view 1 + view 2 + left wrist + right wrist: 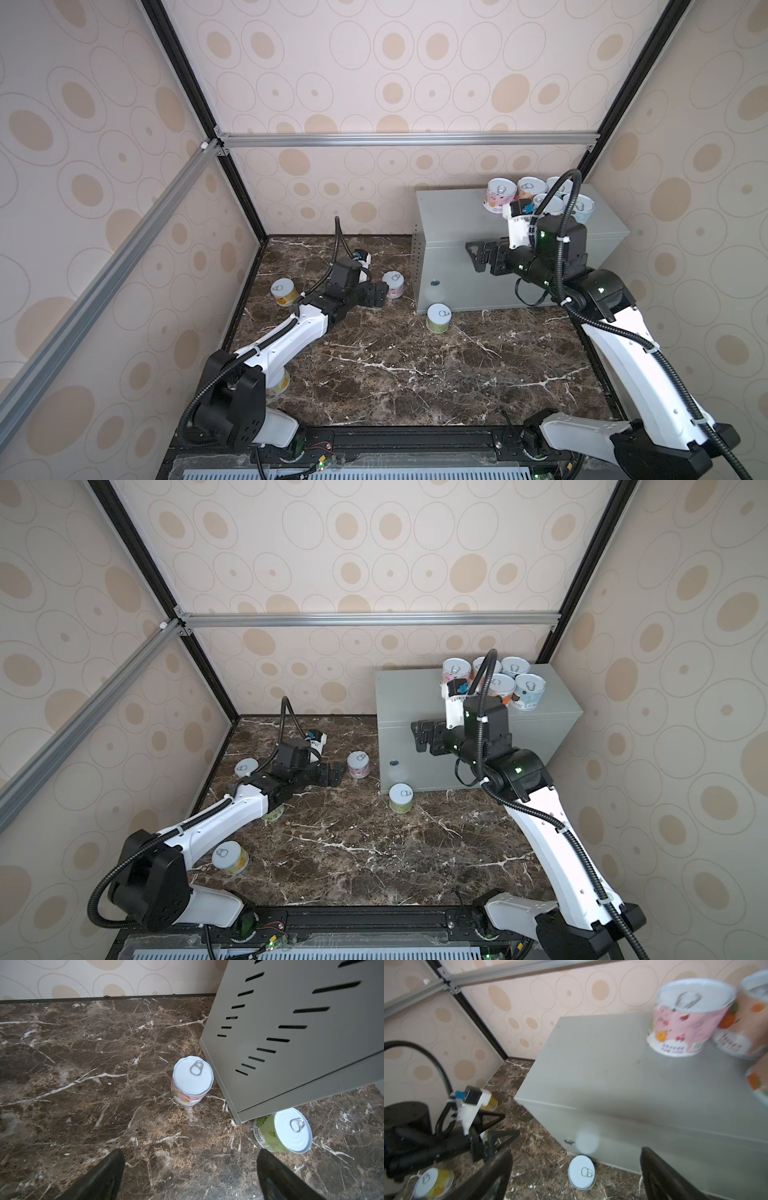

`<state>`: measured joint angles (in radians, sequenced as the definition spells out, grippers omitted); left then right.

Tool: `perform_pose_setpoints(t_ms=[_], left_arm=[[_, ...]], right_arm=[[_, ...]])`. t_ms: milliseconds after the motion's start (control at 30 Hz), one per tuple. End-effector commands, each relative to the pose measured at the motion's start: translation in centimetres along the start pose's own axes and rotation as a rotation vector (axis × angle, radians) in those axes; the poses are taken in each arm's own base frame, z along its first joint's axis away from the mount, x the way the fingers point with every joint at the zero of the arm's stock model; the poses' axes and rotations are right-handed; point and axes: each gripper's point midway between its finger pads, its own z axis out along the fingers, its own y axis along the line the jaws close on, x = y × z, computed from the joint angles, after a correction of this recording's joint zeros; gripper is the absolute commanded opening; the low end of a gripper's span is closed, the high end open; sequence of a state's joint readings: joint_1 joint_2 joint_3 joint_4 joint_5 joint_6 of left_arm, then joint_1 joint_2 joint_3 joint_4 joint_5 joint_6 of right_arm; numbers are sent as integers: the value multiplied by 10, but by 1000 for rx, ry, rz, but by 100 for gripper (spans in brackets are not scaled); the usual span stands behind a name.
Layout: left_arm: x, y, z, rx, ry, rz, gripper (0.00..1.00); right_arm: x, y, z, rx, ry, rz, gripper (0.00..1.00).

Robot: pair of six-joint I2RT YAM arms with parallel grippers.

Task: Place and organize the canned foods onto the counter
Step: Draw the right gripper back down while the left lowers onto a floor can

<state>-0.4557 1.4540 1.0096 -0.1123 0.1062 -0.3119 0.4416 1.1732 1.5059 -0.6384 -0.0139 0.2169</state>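
— Brown marble-patterned tabletop (395,374) is spreading across the lower middle of both top views, with beige spotted walls closing it in. Where is the counter (453,220) sitting?

— It is standing right of centre, against the back wall. Five tins (500,685) are clustering upright on its top, toward the upper right, packed close together.

— And the others?

— Five are standing on the marble. A pink tin (393,284) is sitting just left of the counter's perforated side. A green tin (438,318) is just beside the front face, near its left corner. A yellow tin (283,291) is standing near the left wall, and a second yellow tin (229,856) at lower left by the left arm's base. Another tin (274,812) is peeking from under that arm, its label mostly hidden.

— What is the left gripper (377,296) doing?

— It is lying low over the marble, jaws spread wide, gripping nothing. The pink tin is sitting just beside its tips.

— The right gripper (476,257)?

— It is hovering by the counter's front edge, lower left of the cluster, jaws wide apart and empty, clear of every tin.
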Motion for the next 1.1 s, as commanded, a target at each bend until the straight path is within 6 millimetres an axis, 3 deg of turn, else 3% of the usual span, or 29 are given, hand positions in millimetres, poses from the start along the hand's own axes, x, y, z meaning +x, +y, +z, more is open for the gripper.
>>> perform_pose_setpoints(t_ms=[0,233,467,733,1067], left_arm=[[-22,-4,13,14,-43,2,99],[-19,-6,48,31,-34,82,99],[-20,-7,81,38,-25,140,99],[-17,-7,118,46,10,202,99],[-3,0,148,32,62,265,99]], right_arm=[[4,16,-6,-91,-63,14,98],[52,22,-16,-167,-40,29,99],[80,21,-27,-208,-54,18,99],[89,18,-27,-205,-55,4,99],[92,17,-24,-199,-58,7,99]])
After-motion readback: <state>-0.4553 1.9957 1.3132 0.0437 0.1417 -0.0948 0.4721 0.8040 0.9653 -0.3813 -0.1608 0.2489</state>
